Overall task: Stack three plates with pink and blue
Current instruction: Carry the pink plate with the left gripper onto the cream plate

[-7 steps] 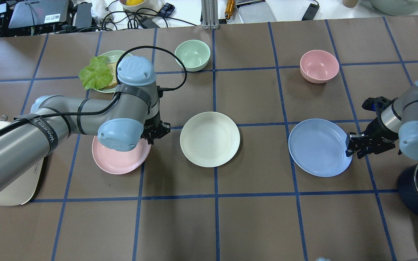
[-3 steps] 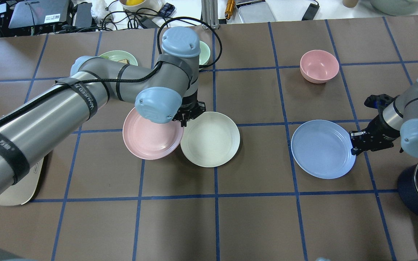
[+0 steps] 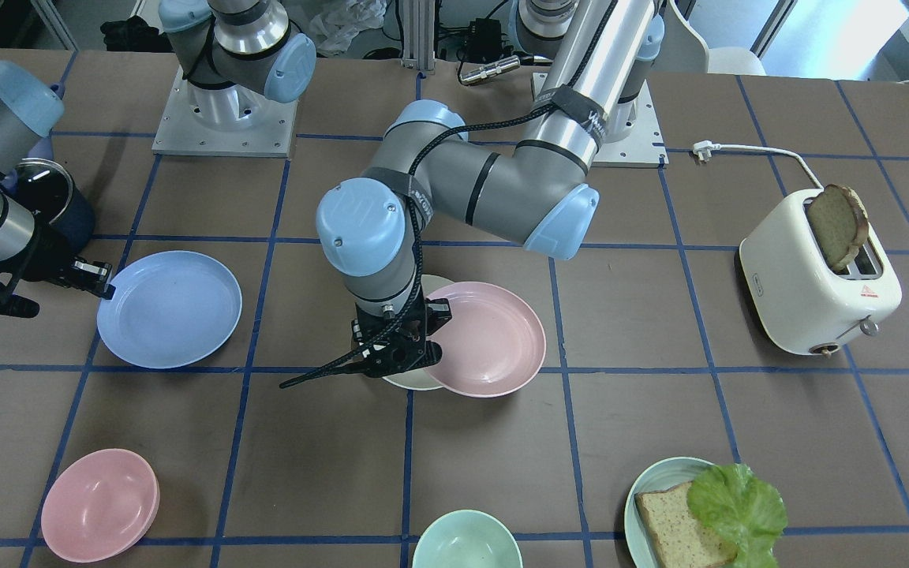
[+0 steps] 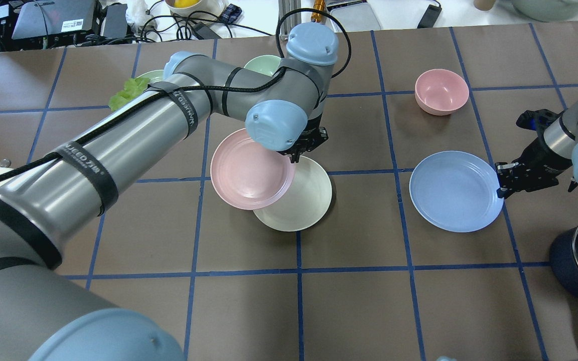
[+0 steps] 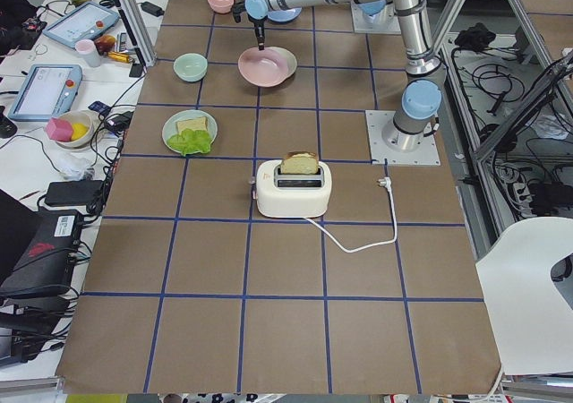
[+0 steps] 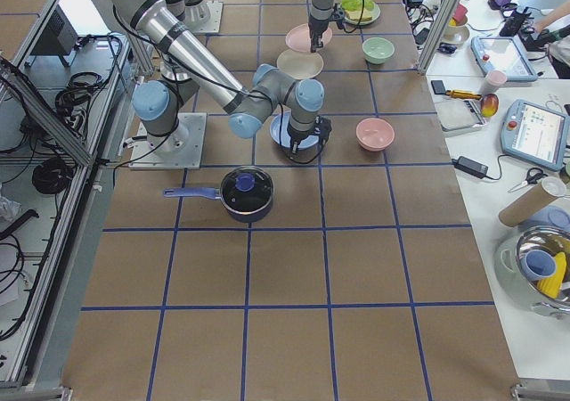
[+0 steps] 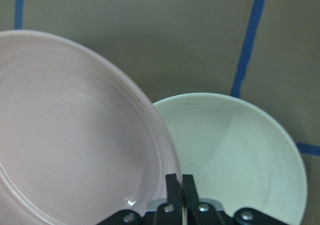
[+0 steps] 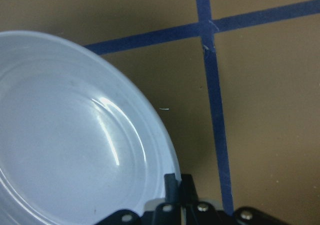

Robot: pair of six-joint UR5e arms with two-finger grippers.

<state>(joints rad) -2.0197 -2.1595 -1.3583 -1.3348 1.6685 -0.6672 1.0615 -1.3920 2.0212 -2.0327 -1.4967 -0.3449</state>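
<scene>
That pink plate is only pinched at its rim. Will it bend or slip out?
Probably stiff: the pink plate shows no sag though the left fingers pinch just one edge. Likely light, since that small grip carries it whole. Held off-centre over the cream plate, it might swing or slip.

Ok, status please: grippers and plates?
Left gripper shut on pink plate, partly over white plate. Right gripper shut on blue plate. Pink bowl well apart.

The left gripper [image 7: 179, 185] is pinching the pink plate [image 7: 70, 145] by its rim, and the plate is overlapping the cream-white plate [image 7: 235, 155], which is lying on the brown table [image 7: 140, 40].
</scene>
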